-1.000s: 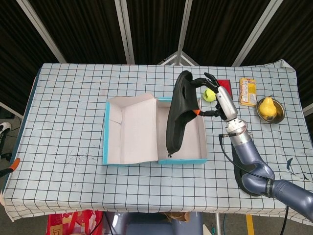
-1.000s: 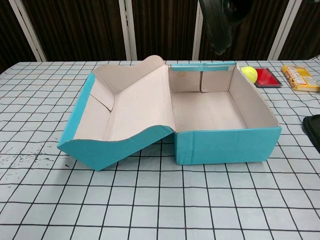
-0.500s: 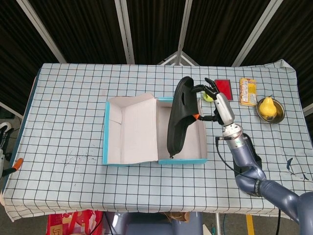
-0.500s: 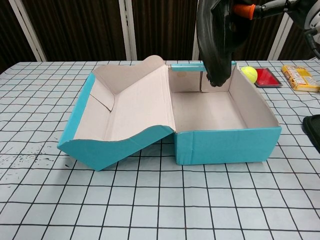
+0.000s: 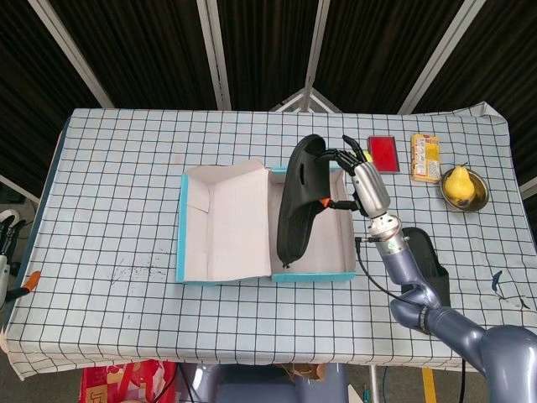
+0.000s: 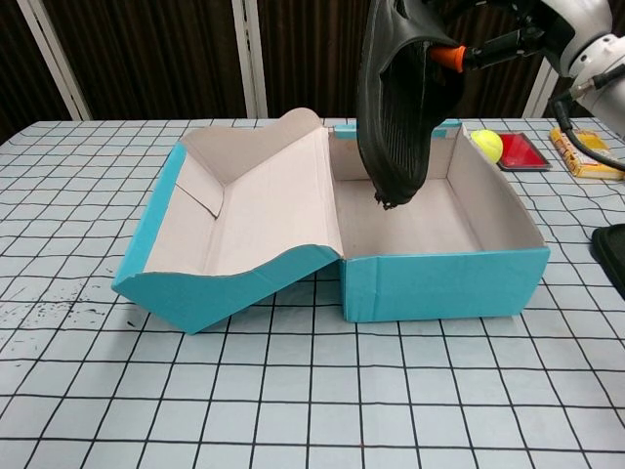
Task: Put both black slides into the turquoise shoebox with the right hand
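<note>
Second slide (image 6: 612, 256) cut by chest-view edge — left hand unseen.

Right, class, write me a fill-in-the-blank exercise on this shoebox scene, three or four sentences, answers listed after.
1. The right hand holds a black slide above the open ______ shoebox.
2. The held slide hangs with its lower end pointing ______.
3. The second black slide lies on the ______, outside the box.
4. A pear sits in a small metal ______.

Answers: turquoise; down; table; bowl
</note>
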